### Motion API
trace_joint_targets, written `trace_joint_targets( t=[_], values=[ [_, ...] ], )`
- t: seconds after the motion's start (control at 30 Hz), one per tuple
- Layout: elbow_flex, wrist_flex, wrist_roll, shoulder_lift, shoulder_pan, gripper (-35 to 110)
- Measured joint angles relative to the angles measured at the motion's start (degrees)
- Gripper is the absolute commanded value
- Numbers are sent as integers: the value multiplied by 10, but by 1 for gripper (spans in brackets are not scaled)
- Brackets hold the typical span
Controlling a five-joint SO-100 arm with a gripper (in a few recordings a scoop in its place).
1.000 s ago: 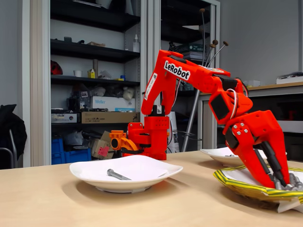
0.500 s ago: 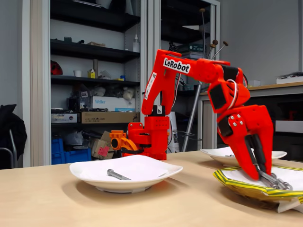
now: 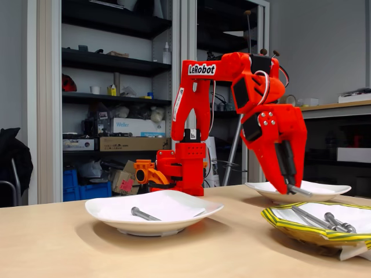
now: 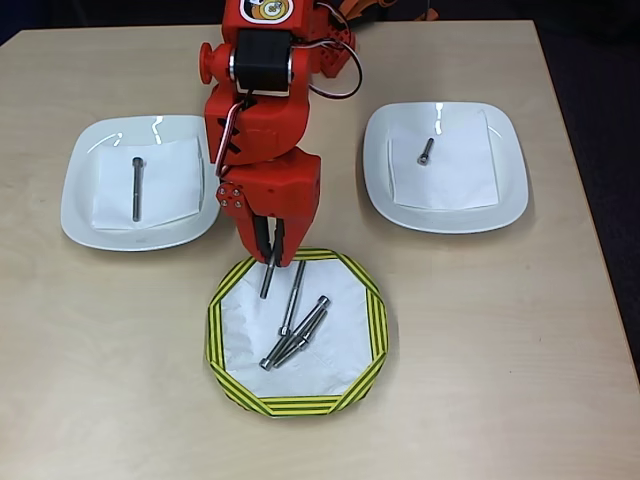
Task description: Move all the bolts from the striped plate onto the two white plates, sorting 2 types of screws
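striped plate nearest, three long bolts lying in it | gripper above its far rim, clamped on a long bolt | left white plate has one long bolt | right white plate has one short bolt | shelving behind

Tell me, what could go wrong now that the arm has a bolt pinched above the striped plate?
The fingers seem to grip the long bolt only near one end, so it hangs down and could slip or swing loose on the way. If dropped, it might land among the three bolts left on the striped plate. It could also go to the wrong white plate, the one holding a short bolt.
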Motion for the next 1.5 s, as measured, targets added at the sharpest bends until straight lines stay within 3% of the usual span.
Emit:
trace_joint_targets(
  t=[0.23,0.53,0.87,1.17,1.5],
  values=[
    [0,76,-58,40,58,0],
    [4,178,-251,68,226,0],
    [12,163,-399,61,343,7],
    [16,129,-352,55,279,8],
    [-7,9,-258,28,85,10]
  ],
)
